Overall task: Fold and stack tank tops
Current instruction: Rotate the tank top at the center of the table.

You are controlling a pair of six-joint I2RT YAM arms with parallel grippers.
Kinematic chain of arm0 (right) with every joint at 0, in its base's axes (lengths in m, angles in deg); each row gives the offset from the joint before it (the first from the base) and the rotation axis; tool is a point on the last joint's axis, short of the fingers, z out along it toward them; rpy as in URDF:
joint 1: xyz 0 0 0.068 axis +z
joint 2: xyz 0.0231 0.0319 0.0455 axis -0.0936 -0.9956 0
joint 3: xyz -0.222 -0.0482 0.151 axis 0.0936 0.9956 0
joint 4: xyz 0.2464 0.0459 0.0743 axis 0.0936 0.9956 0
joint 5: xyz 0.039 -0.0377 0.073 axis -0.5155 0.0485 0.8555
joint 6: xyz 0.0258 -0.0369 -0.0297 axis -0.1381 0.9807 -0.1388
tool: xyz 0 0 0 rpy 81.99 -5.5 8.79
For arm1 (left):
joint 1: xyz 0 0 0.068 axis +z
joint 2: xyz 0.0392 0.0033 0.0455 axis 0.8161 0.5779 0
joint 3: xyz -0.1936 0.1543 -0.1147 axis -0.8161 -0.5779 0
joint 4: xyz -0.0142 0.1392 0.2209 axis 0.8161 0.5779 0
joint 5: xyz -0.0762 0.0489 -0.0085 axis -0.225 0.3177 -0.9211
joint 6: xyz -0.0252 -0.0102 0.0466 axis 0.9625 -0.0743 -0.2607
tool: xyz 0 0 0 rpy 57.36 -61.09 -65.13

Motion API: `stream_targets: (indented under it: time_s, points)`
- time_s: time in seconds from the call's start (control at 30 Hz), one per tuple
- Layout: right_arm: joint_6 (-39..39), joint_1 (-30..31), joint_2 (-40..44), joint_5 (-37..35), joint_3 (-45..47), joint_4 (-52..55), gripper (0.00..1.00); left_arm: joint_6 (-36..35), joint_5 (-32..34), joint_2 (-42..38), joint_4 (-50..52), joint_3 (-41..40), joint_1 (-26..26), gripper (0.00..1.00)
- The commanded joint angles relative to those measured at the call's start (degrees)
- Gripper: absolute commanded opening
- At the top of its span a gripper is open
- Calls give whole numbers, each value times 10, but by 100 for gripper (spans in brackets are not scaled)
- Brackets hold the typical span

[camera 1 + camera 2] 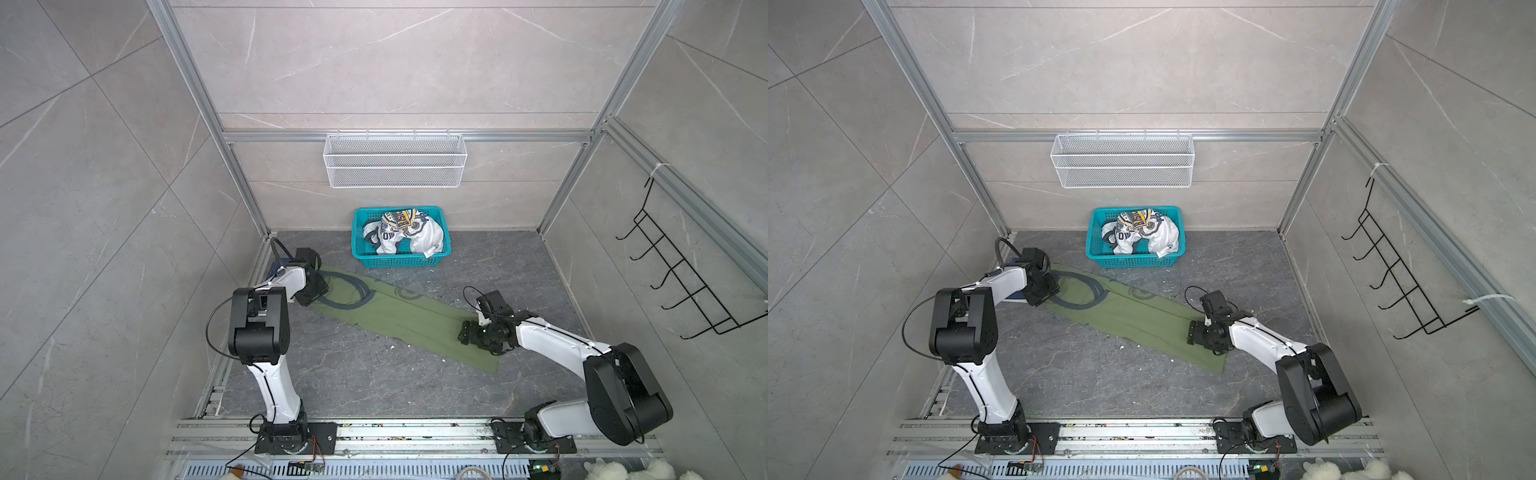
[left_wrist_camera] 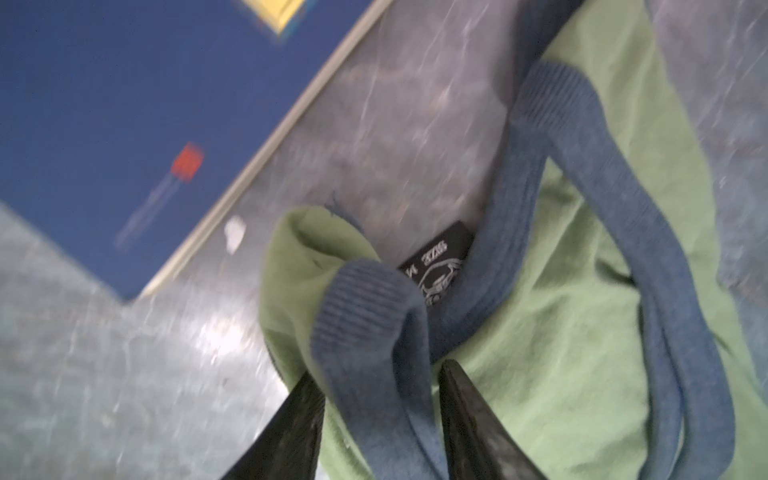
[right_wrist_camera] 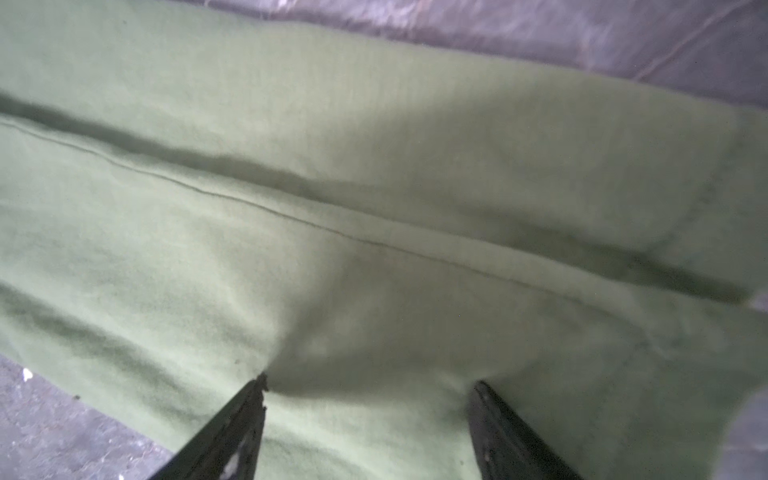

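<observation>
Two white-and-black robot arms reach from a rail at the near edge of a dark marbled tabletop [image 1: 374, 382]. At the far edge a teal plastic basket [image 1: 399, 262] sits against the wall, with a crumpled white tank top [image 1: 432, 239] bearing a navy-yellow print inside it. Just in front of the basket, an olive green tank top [image 1: 399, 316] lies folded into a long narrow strip. It runs diagonally from the basket's left front corner to a spot well out toward its front right.

The left end effector [image 2: 380, 374] sits at the strip's end nearer the basket. Its fingers are closed partway on a shoulder strap edged in navy ribbed trim, which bunches up between them beside a black size label [image 2: 436, 270]. A blue book [image 2: 104, 104] lies just beyond that strap, to the basket's left.

The right end effector [image 3: 370, 384] rests at the strip's end farther from the basket. Its fingers are spread wide with the tips down on the flat cloth, gripping nothing.
</observation>
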Motion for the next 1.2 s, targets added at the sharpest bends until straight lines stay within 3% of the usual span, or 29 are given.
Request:
stream_targets:
  time_s: [0.0, 0.27, 0.4, 0.5, 0.7, 0.87, 1.17]
  points:
    - [-39, 29, 4, 17, 27, 35, 79, -22, 24, 24, 31, 48, 0, 49]
    - [-42, 58, 57, -6, 17, 71, 79, -28, 27, 48, 67, 106, 0, 53]
    - [-10, 52, 81, -72, -35, 129, 82, -26, 24, -21, 77, 85, -10, 65]
    - [12, 17, 84, -73, -70, 144, 83, -22, 16, -90, 85, 64, -30, 69]
    - [-2, -97, 104, -14, -59, 138, 81, -36, 11, -198, 91, 14, -131, 70]
    - [-34, -135, 135, -5, -9, 136, 80, -41, 8, -202, 72, -8, -235, 70]
    - [-76, -145, 165, 47, 86, 96, 71, -47, -45, -127, 11, -16, -279, 69]
